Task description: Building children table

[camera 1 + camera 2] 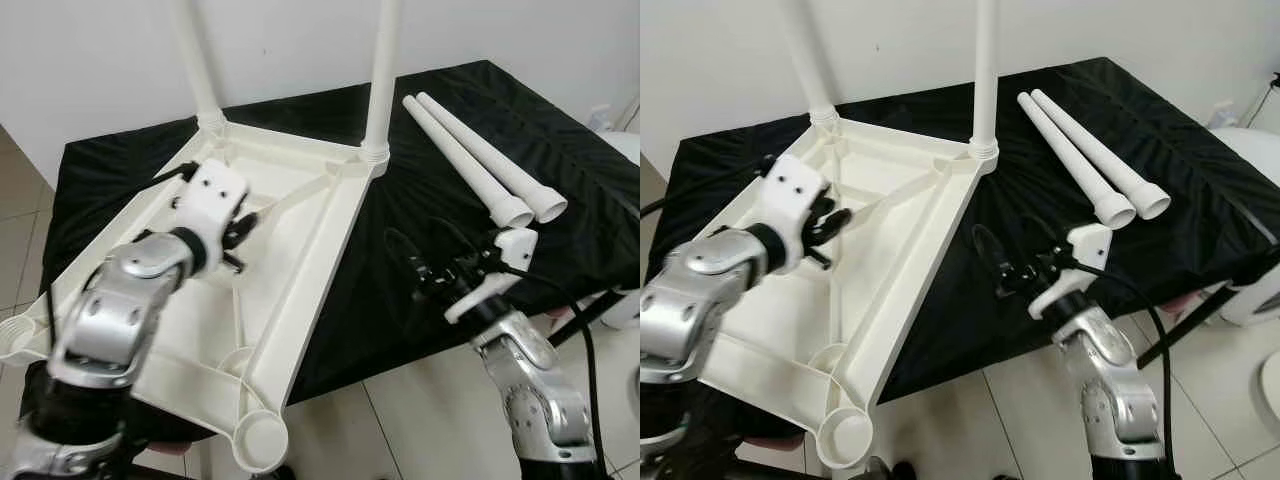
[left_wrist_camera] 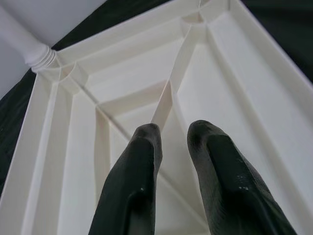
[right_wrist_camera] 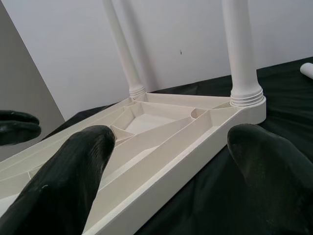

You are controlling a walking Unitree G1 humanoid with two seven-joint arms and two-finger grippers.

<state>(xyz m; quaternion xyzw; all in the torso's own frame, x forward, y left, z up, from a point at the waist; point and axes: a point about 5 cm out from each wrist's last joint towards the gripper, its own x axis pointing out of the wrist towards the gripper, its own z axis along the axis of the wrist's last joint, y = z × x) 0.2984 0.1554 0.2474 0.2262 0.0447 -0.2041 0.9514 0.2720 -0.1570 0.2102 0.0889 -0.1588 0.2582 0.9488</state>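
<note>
An upturned white tabletop [image 1: 900,215] lies on black cloth [image 1: 1180,150], two legs upright; two loose legs [image 1: 1085,160] beside; left gripper [image 1: 830,222] over it, right gripper [image 1: 1005,262] open
</note>
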